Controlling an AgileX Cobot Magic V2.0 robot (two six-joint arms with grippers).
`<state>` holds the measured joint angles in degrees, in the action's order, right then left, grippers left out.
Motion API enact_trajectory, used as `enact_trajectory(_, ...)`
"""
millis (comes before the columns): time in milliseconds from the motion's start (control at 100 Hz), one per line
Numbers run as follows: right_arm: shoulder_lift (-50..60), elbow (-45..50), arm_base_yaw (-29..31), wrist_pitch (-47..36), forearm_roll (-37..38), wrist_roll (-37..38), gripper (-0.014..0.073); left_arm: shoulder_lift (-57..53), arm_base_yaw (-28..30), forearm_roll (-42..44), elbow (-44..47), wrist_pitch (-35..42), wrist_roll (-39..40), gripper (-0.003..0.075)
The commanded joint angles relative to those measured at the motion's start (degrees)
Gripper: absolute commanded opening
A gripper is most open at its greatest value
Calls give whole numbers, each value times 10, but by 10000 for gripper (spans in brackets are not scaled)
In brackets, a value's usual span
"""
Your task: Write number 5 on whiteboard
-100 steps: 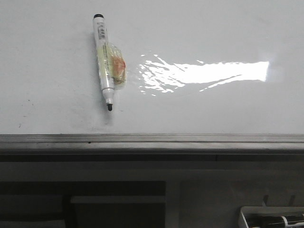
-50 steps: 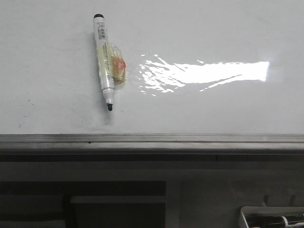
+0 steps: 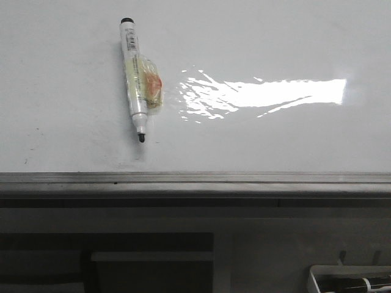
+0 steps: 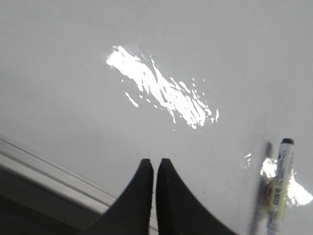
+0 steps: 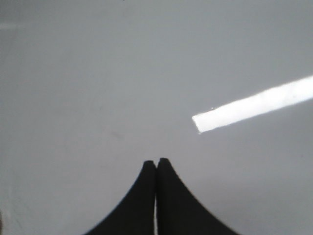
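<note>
Only wrist views show tools, left tool point(image 4: 154, 164), right tool point(image 5: 156, 162), both closed.

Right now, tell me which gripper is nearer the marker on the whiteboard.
Left. The left gripper has the marker lying well to the right of its shut fingers; the right gripper sees only bare whiteboard, no marker.

A marker point(image 3: 137, 79) lies alone in the upper left of the whiteboard point(image 3: 275, 140); centre, right and lower left stay open. The grey edge strip point(image 3: 195, 178) borders the bottom.
</note>
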<state>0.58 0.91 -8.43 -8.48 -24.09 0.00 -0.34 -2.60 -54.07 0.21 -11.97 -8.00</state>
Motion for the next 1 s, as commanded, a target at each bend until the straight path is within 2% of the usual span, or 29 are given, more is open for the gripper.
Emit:
enact_trajectory(0, 11, 13, 0, -33, -78, -3, -62, -16, 1, -91, 10, 36, 5, -20)
enact_trajectory(60, 11, 5, 0, -19, -84, -3, -62, -16, 1, -147, 5, 45, 4, -20)
enact_trajectory(150, 11, -28, 0, 7, -81, -3, -62, -16, 1, -141, -21, 39, -25, -21)
enact_trajectory(280, -8, -103, 0, 121, -27, -22, -62, 10, 1, -38, -97, -22, -107, -21)
enact_trajectory(360, -39, -151, 0, 214, 18, -52, -60, 56, 1, 68, -151, -56, -108, -20)
enact_trajectory(450, -87, -200, 0, 285, 29, -92, -48, 124, 1, 149, -210, -92, -108, 2)
enact_trajectory(500, -112, -223, 0, 311, 29, -102, -6, 163, 1, 164, -236, -111, -108, 67)
enact_trajectory(550, -136, -244, 0, 333, 29, -109, 63, 201, 1, 164, -258, -134, -109, 177)
enact_trajectory(600, -158, -262, 0, 351, 29, -112, 171, 238, 1, 154, -277, -158, -109, 341)
enact_trajectory(650, -181, -278, 0, 362, 29, -112, 272, 272, -1, 133, -291, -182, -109, 462)
enact_trajectory(700, -197, -288, 0, 367, 29, -112, 343, 303, -6, 96, -300, -198, -123, 522)
enact_trajectory(720, -207, -294, 0, 368, 29, -113, 379, 315, -10, 74, -304, -202, -131, 522)
enact_trajectory(780, -221, -302, -1, 366, 28, -113, 416, 351, -25, 5, -306, -209, -191, 483)
enact_trajectory(890, -236, -308, -16, 340, 28, -113, 400, 411, -69, -69, -306, -209, -263, 382)
enact_trajectory(990, -237, -308, -30, 322, 28, -113, 398, 469, -121, -90, -306, -181, -267, 378)
